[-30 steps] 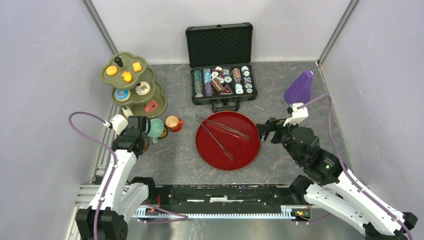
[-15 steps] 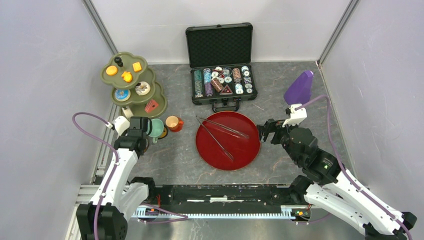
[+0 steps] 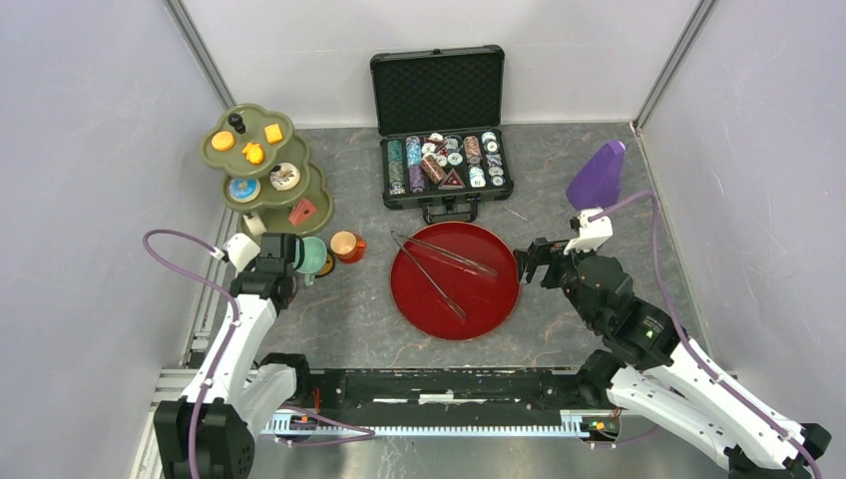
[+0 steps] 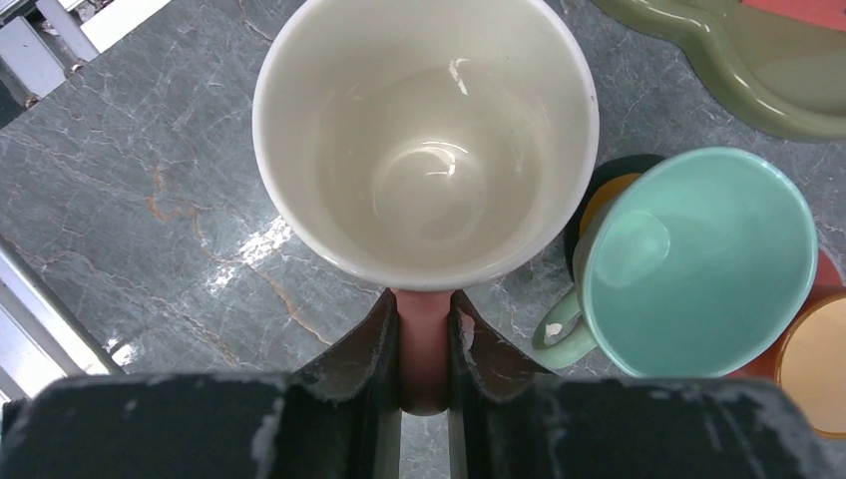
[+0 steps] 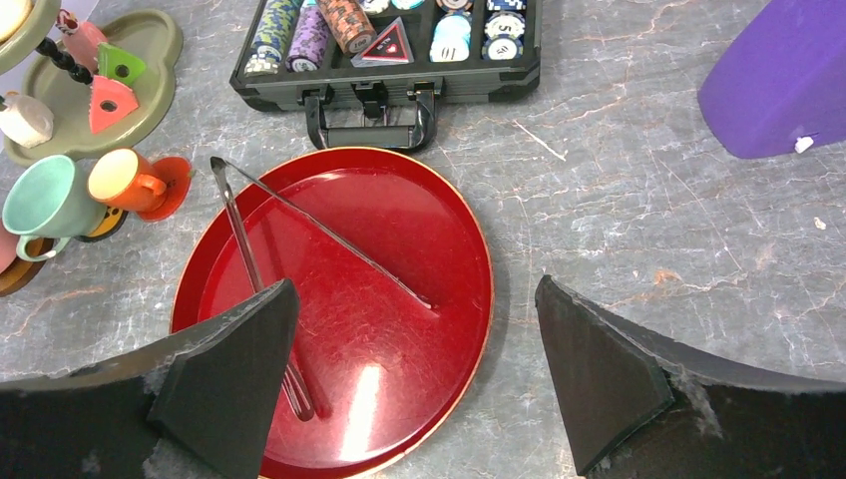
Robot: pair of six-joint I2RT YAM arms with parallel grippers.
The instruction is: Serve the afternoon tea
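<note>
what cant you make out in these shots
Top view: pink cup hidden under the left arm; the right wrist view shows only part of it, the left wrist view shows it, handle between the left fingers.
Left wrist view: orange cup cut off by the right edge.
Top view: chip markings in the case too small to read.
Right wrist view: purple object cut by top and right edges; stand cut at top left.
</note>
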